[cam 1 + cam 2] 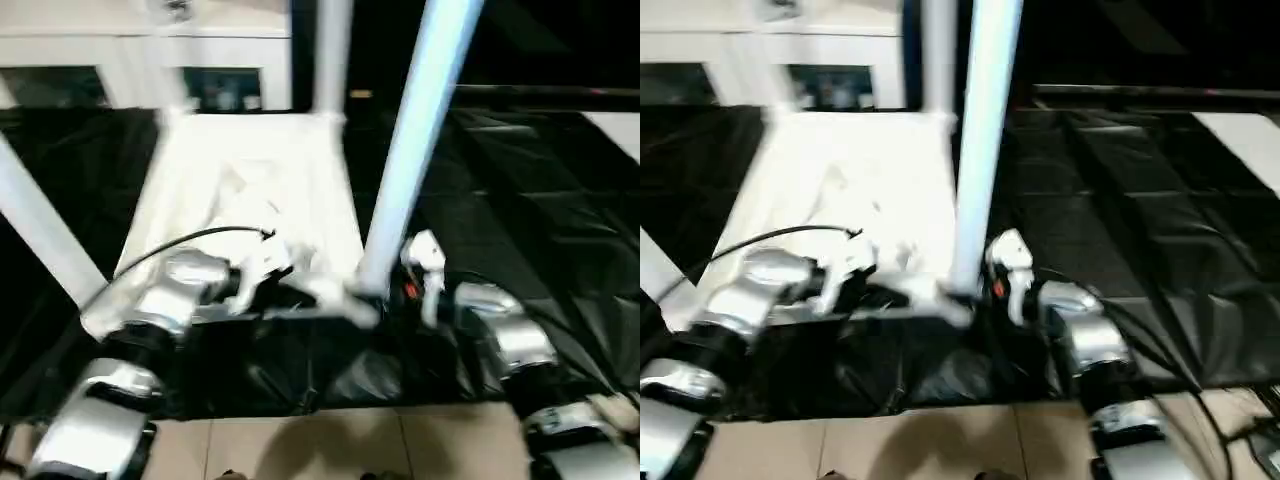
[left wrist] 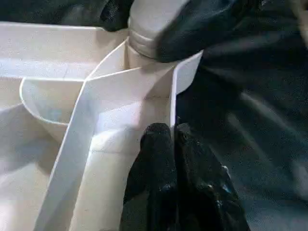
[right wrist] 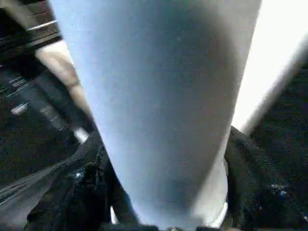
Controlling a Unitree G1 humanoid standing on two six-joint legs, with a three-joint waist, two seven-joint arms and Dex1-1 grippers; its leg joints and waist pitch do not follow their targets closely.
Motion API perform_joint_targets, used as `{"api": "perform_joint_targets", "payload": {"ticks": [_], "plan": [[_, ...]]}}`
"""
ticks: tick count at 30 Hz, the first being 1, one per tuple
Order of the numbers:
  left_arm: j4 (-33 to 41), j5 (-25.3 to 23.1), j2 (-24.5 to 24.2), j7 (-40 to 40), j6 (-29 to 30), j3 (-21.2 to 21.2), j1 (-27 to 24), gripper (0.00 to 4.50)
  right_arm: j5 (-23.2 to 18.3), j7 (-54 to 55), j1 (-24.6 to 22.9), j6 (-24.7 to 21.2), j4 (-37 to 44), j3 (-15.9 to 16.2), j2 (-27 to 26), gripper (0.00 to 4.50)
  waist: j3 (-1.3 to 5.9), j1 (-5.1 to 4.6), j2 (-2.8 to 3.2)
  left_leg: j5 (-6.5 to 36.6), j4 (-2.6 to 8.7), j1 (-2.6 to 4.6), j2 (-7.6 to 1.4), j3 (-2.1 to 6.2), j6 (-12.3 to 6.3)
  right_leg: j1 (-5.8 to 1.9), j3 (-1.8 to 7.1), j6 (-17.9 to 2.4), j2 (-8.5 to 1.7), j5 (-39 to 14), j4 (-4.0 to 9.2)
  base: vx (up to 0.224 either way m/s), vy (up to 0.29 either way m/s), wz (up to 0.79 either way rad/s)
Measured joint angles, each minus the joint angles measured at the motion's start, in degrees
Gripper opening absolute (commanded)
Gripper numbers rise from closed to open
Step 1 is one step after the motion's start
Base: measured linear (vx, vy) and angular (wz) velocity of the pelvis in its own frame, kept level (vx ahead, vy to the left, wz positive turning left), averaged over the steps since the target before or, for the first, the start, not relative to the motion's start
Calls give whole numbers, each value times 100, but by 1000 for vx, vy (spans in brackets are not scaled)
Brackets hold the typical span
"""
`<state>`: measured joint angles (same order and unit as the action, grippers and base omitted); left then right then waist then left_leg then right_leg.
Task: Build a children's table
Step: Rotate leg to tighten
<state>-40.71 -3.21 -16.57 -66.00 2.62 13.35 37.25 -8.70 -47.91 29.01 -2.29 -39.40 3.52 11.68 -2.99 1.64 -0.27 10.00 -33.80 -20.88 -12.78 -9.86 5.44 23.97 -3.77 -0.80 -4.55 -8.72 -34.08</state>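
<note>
Lying underside-up on black sheeting spread over a work table, the tabletop point(image 1: 250, 190) exposes its ribs and corner sockets so the tube legs can be pushed in from above; legs already stand at the far corner point(image 1: 332, 55) and the left side point(image 1: 40, 230). The right hand point(image 3: 163, 192) has its fingers point(image 3: 255, 187) spread around the near-right leg point(image 1: 415, 140), low by the socket, probably to seat it. The left hand point(image 2: 168, 144), fingers pressed together, grips the thin edge wall there, seemingly to steady the tabletop.
</note>
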Motion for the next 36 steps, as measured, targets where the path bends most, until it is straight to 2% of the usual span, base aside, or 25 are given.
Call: {"api": "perform_joint_targets", "payload": {"ticks": [6, 8, 9, 11, 14, 15, 17, 21, 24, 30, 31, 34, 36], "plan": [[290, -150, 520, 1043, 416, -114, -112, 0, 110, 1769, 1, 9, -2, -408, -536, 266, 2, -37, 3, 1, 16, -8, 1, -2, 1, 3, -3, 3, 5, -1, 1, 0, 0, 0], [332, -176, 567, 1161, 451, -111, -124, 0, 133, 1994, 6, 46, -1, -456, -606, 266, 4, -35, 7, 2, 26, -8, 1, -2, 1, 3, -4, 2, 5, -1, 1, 0, 0, 0], [334, -179, 574, 1190, 452, -112, -126, 0, 156, 2086, 5, 64, 0, -485, -651, 322, 5, -37, 11, 2, 30, -9, 1, -2, 1, 3, -5, 1, 5, -1, 1, 0, 0, 0], [337, -179, 576, 1202, 450, -109, -126, 0, 172, 2183, 5, 121, 0, -490, -667, 336, 4, -37, 15, 2, 32, -9, 2, -2, 1, 4, -6, 1, 6, -1, 1, 0, 0, 0], [413, -174, 613, 1163, 436, -10, -132, 0, 269, 2251, 4, 128, -20, -467, -613, 353, -1, 18, 25, 2, 30, -8, 1, -1, 1, 12, -5, -4, 5, 2, 5, 0, 0, 0], [417, -169, 582, 1124, 398, -1, -135, 0, 275, 2124, 5, 146, -19, -408, -545, 368, -2, 21, 27, 2, 28, -10, 1, -2, 0, 14, -4, -5, 5, 3, 5, 0, 0, 0], [417, -158, 524, 991, 325, 5, -142, 0, 277, 1840, 5, 153, -18, -319, -396, 368, -2, 20, 27, 2, 29, -13, 2, -2, 0, 14, -4, -5, 5, 3, 7, 0, 0, 0], [385, 28, 228, 338, 98, 4, -186, 0, 201, 542, -3, 150, 83, -17, 24, 368, -2, 20, 27, 3, 33, -18, 2, -1, -2, 19, -9, -5, 5, 2, 5, 0, 0, 0], [261, 221, -38, -370, -67, 2, -189, 0, 13, -846, -66, 6, 355, 309, 423, 368, -7, 85, 19, 3, 28, -20, -3, 0, -3, 16, -15, -5, 6, 1, 5, 0, 0, 0], [6, 268, -147, -1010, -202, 42, -100, 0, -91, -2012, -69, -345, 571, 634, 807, 368, -7, 214, 14, 2, 9, -13, -6, -3, -4, -4, -5, -6, -2, 2, 0, 0, 0, 0], [-75, 303, -168, -1141, -216, 66, -64, 0, -95, -2226, -42, -413, 605, 711, 865, 343, -6, 227, 14, 2, 7, -12, -6, -3, -5, -7, -4, -6, -3, 2, -1, 0, 0, 0], [-169, 336, -222, -1342, -297, 108, -27, 0, -100, -2504, -9, -571, 637, 771, 928, 343, -5, 246, 10, 1, 5, -12, -7, -3, -5, -8, -4, -4, -3, 1, -5, 0, 0, 0], [-194, 351, -255, -1480, -321, 119, -21, 0, -126, -2666, -2, -676, 682, 824, 934, 310, -4, 259, 9, 1, 6, -10, -8, -3, -5, -8, -4, -3, -3, 1, -6, 0, 0, 0]]}}
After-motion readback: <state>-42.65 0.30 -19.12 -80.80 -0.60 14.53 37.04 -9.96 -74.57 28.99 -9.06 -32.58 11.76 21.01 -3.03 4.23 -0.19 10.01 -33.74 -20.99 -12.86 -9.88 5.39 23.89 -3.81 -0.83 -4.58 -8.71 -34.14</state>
